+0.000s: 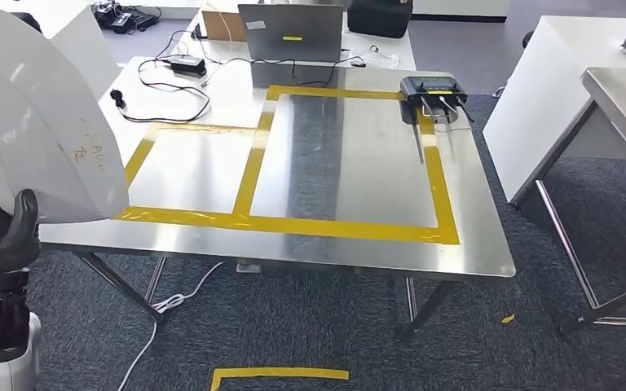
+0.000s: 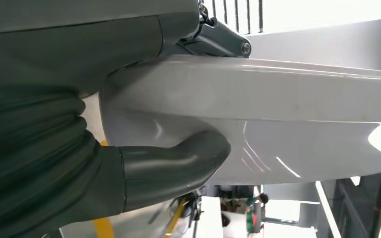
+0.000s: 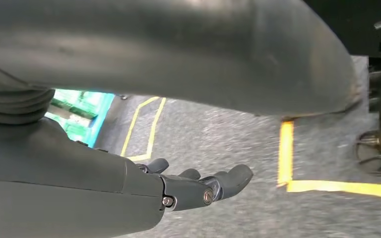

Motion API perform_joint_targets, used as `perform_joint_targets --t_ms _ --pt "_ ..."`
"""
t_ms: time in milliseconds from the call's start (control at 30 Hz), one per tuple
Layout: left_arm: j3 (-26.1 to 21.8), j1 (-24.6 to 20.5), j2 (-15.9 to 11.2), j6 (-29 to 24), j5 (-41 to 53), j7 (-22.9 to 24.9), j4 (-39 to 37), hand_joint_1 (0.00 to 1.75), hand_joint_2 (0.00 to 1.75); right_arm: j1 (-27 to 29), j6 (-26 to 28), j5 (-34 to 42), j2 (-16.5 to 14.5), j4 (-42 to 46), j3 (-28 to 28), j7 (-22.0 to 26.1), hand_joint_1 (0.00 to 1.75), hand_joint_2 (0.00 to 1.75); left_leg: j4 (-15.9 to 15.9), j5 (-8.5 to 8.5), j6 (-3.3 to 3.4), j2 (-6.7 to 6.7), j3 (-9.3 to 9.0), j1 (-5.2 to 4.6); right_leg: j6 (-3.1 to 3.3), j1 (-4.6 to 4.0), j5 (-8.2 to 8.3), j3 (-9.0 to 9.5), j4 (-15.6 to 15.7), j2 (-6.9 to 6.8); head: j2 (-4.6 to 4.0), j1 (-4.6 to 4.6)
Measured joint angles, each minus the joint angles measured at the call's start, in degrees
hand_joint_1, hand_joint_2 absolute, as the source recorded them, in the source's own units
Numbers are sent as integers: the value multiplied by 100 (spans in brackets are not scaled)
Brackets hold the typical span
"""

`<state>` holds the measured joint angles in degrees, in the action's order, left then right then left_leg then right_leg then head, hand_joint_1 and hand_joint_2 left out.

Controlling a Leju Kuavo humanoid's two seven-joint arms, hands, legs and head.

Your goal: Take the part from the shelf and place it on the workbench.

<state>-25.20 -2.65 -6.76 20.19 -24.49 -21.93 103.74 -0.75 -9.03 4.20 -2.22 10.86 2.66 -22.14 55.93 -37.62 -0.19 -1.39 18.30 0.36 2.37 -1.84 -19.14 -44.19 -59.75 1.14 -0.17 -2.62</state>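
Note:
A large white curved part (image 1: 37, 122) rises at the left of the head view, its lower edge over the near left corner of the steel workbench (image 1: 359, 252). My left hand (image 1: 4, 236) grips it from below, thumb up against its face. In the left wrist view the thumb (image 2: 178, 163) presses the white part (image 2: 287, 114) and darker fingers clamp its other side. My right hand (image 3: 198, 186) hangs over grey carpet, fingers apart, holding nothing.
Yellow tape marks two rectangles on the workbench (image 1: 346, 226). A black router with antennas (image 1: 434, 94) lies at the far right, a laptop (image 1: 291, 32) and cables (image 1: 171, 81) at the back. A white table (image 1: 554, 73) stands to the right. Yellow tape (image 1: 277, 375) marks the floor.

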Motion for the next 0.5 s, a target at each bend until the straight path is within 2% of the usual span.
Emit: perform_joint_targets --t_ms 33,100,133,167,200,233,267,300,333,367,400,433,467,500 --pt "36 -1 -13 -8 38 54 -33 175 175 -3 -3 0 3 -5 1 12 0 0 -6 -42 -31 -20 -130 2 12 -25 167 71 64 30 0 -8" --pt "93 -26 -79 -39 145 166 -90 175 175 -65 -6 0 1 -5 2 -42 0 0 210 121 -102 -26 -174 27 59 -37 73 300 131 52 0 -9" --pt "116 -67 -136 -92 262 200 -151 175 175 -99 -5 0 0 -5 5 -69 0 0 471 222 -132 -7 -67 33 101 -22 29 411 212 53 0 -9" --pt "155 -136 -204 -179 448 222 -251 175 175 -126 -4 -1 1 -4 9 -49 0 0 752 222 -158 17 95 36 136 3 0 496 282 54 0 -10" --pt "211 -219 -285 -346 760 229 -396 175 175 -137 -4 -3 1 -4 13 22 0 0 1005 77 -180 43 278 43 155 37 -27 551 326 51 0 -14" --pt "279 -313 -366 -582 1172 219 -568 175 175 -142 -4 -6 0 -4 16 123 0 0 1197 -145 -209 61 478 53 161 65 -58 577 339 51 0 -17" --pt "363 -410 -456 -884 1670 199 -762 175 175 -138 -4 -11 -2 -4 18 241 0 0 1330 -363 -243 68 675 75 150 89 -88 586 334 51 0 -17" --pt "451 -511 -543 -1231 2222 169 -970 175 175 -128 -4 -22 -6 -5 19 339 0 0 1390 -481 -281 73 846 99 124 114 -121 589 320 52 0 -17" --pt "555 -631 -627 -1592 2788 136 -1199 175 175 -117 -4 -36 -12 -5 19 389 0 0 1343 -426 -318 77 967 124 91 143 -155 591 293 53 0 -16" --pt "676 -770 -714 -1950 3343 105 -1459 175 175 -109 -4 -52 -18 -5 19 389 0 0 1167 -193 -358 80 1031 150 51 177 -194 593 253 53 0 -18" --pt "804 -927 -793 -2267 3862 74 -1736 175 175 -109 -4 -71 -24 -5 19 353 0 0 889 145 -408 79 1050 182 4 211 -236 593 201 53 0 -19" --pt "955 -1099 -860 -2564 4344 36 -2059 175 175 -111 -4 -88 -24 -5 19 313 0 0 650 415 -457 62 1066 192 -45 235 -268 595 151 57 0 -24" --pt "1119 -1283 -918 -2809 4751 -13 -2401 175 175 -119 -4 -102 -22 -5 19 307 0 0 446 570 -451 57 1086 194 -93 242 -287 581 106 59 0 -42" --pt "1303 -1459 -960 -3001 5086 -70 -2742 175 175 -124 -4 -118 -17 -5 19 322 0 0 350 639 -406 47 1112 189 -134 238 -296 556 76 60 0 -48"
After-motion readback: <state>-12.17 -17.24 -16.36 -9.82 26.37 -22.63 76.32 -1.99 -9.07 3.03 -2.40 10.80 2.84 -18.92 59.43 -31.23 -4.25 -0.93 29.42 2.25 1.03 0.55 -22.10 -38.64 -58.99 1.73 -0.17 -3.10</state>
